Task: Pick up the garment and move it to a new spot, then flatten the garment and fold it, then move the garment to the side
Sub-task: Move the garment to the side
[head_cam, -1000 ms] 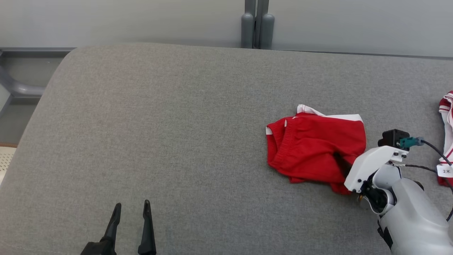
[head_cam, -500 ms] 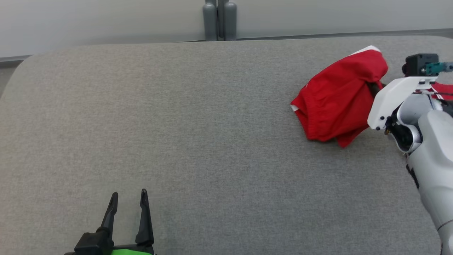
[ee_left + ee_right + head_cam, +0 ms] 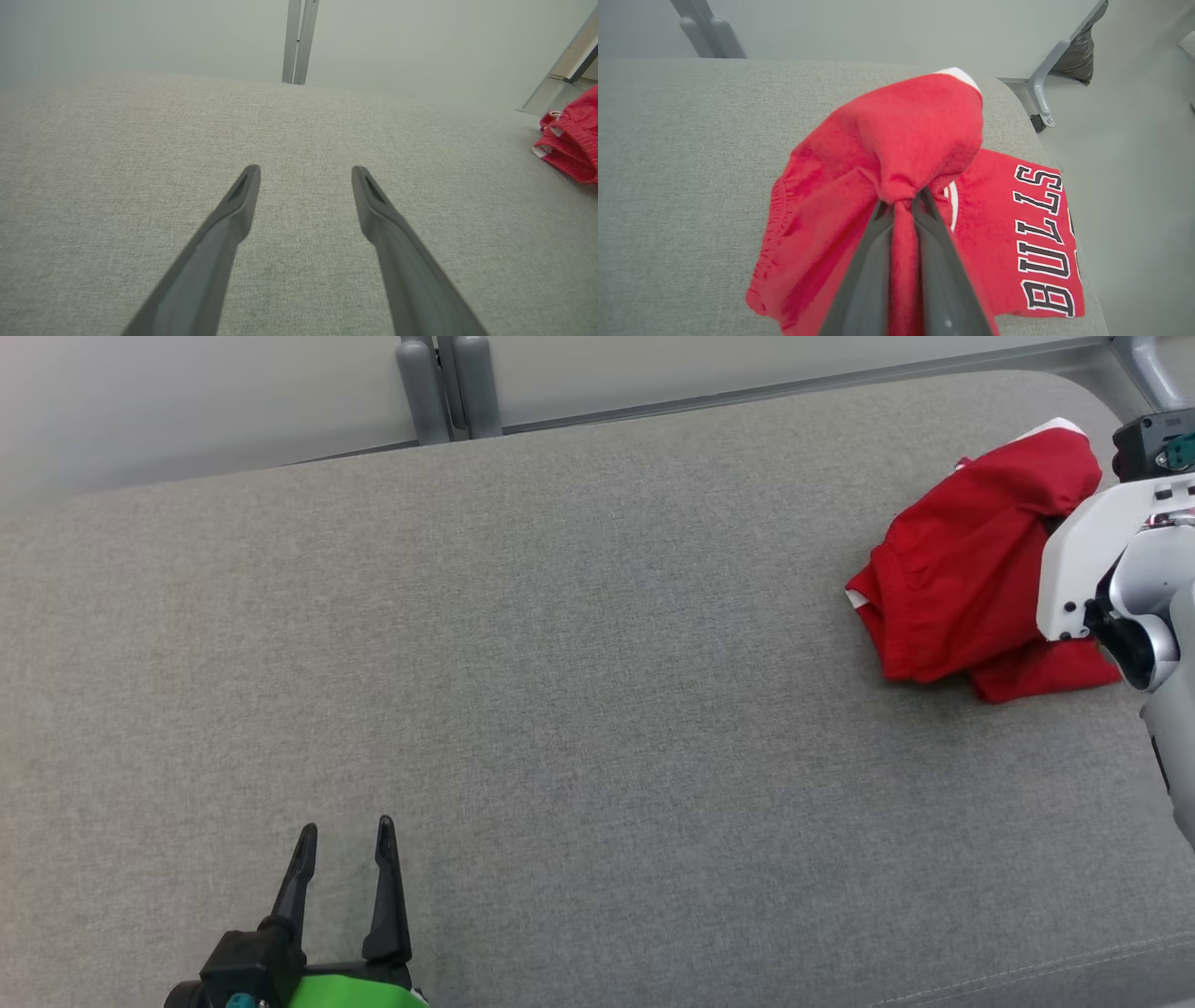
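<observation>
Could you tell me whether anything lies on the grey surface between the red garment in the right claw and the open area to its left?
Nothing visible does. The right claw is shut on the red garment, and the grey surface leftward to the left claw carries nothing.

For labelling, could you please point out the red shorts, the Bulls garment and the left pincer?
red shorts (image 3: 901,126), right wrist view, bunched upper fold
Bulls garment (image 3: 997,240), right wrist view, lettered panel
left pincer (image 3: 303,173), left wrist view, between fingertips
</observation>
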Available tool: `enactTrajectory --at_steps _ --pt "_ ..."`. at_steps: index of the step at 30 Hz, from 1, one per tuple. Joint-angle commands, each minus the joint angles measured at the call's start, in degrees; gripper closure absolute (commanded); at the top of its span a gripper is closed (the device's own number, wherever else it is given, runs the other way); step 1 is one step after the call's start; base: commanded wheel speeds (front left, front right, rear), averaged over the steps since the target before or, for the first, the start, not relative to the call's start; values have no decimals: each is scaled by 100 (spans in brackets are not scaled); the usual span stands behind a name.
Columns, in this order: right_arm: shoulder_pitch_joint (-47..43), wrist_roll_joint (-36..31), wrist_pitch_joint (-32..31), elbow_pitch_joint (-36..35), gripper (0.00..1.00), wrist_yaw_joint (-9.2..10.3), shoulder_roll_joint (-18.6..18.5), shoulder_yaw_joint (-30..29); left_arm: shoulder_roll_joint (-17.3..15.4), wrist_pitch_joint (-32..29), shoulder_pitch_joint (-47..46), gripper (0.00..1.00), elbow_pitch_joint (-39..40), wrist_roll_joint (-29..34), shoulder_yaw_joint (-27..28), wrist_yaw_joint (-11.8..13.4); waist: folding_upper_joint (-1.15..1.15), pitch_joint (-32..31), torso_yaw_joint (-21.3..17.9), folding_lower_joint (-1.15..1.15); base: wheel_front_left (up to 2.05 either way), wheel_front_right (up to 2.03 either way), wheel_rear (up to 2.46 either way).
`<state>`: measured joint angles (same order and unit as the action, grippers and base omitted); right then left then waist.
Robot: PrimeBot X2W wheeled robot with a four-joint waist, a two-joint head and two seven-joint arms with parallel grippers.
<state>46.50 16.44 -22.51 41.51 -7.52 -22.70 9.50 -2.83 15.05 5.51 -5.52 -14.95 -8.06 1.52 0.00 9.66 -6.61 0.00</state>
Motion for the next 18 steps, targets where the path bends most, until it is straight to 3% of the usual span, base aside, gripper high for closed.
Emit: enactTrajectory --at_steps 1,10,12,13,18 --pt "103 -82 -11 51 100 7 -15 -93 -14 14 -111 0 1 4 -9 -6 0 103 -60 0 0 0 0" --pt "-88 -531 452 461 98 7 -380 -602 -15 15 -160 0 -89 31 11 -50 0 249 18 0 0 0 0" --pt "-141 -682 681 594 53 8 -472 -774 -14 15 -194 0 -100 42 17 -70 0 277 39 0 0 0 0" --pt "-174 -800 850 665 0 8 -488 -895 -15 15 -205 0 -106 51 30 -79 0 283 44 0 0 0 0" --pt "-386 -1360 1754 901 0 7 -449 -1492 -15 14 -177 0 -137 94 69 -90 0 230 78 0 0 0 0"
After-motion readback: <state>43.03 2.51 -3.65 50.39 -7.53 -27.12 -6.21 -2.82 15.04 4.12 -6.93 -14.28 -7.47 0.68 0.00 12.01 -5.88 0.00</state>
